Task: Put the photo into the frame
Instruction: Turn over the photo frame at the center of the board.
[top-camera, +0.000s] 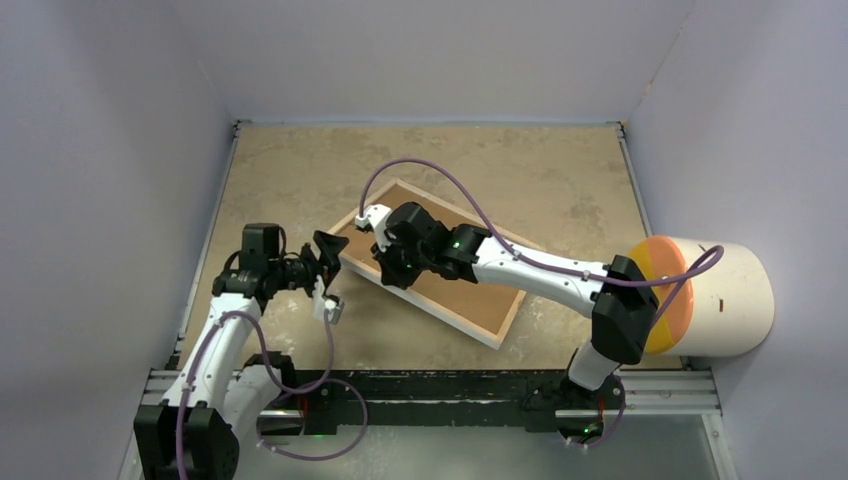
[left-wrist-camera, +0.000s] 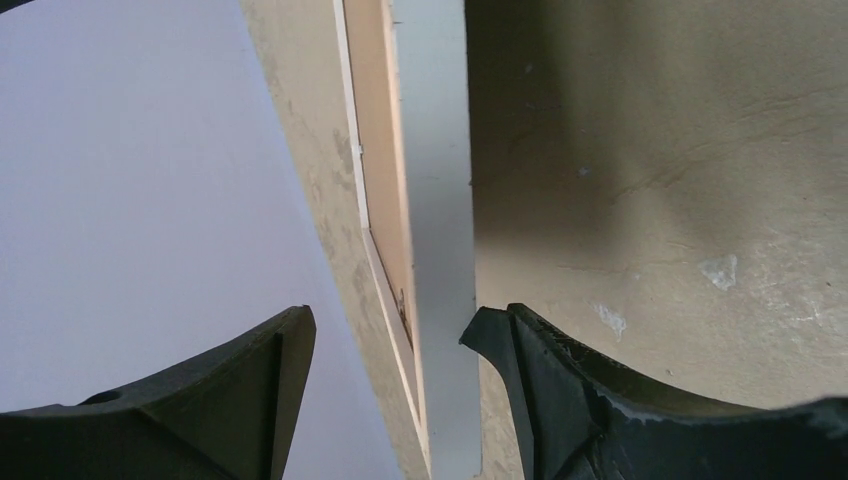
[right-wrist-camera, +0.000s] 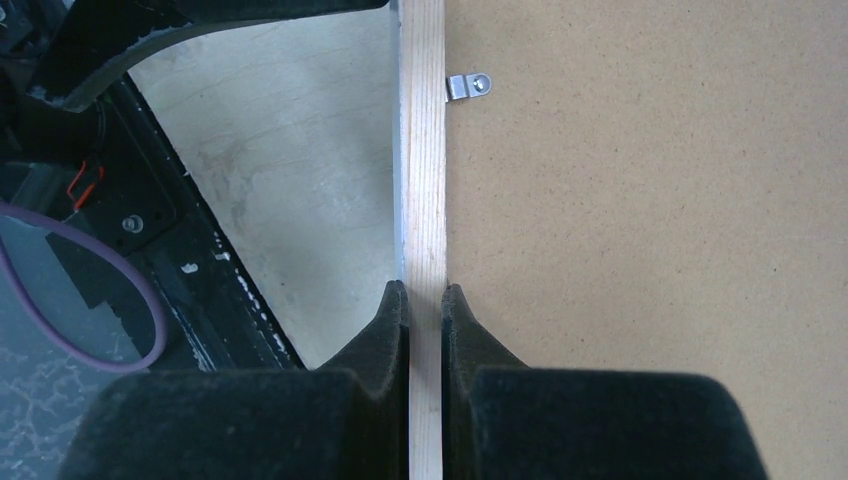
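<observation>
The frame (top-camera: 455, 322) is held up slanted over the table's middle, its light wood rails up and a brown backing board (top-camera: 470, 295) filling it. My right gripper (top-camera: 385, 272) is shut on the near-left rail. In the right wrist view the wood rail (right-wrist-camera: 423, 180) runs between the pinching pads (right-wrist-camera: 424, 295), next to the board (right-wrist-camera: 650, 250) and a small metal tab (right-wrist-camera: 468, 86). My left gripper (top-camera: 330, 278) stands at the frame's left end. In the left wrist view the frame's edge (left-wrist-camera: 440, 200) passes between the open fingers (left-wrist-camera: 395, 340) without touching either. The photo is out of view.
A white cylinder with an orange face (top-camera: 715, 295) lies at the right, beside the right arm's base. Grey walls close in the table on three sides. The black mounting rail (top-camera: 450, 390) runs along the near edge. Purple cables loop over both arms.
</observation>
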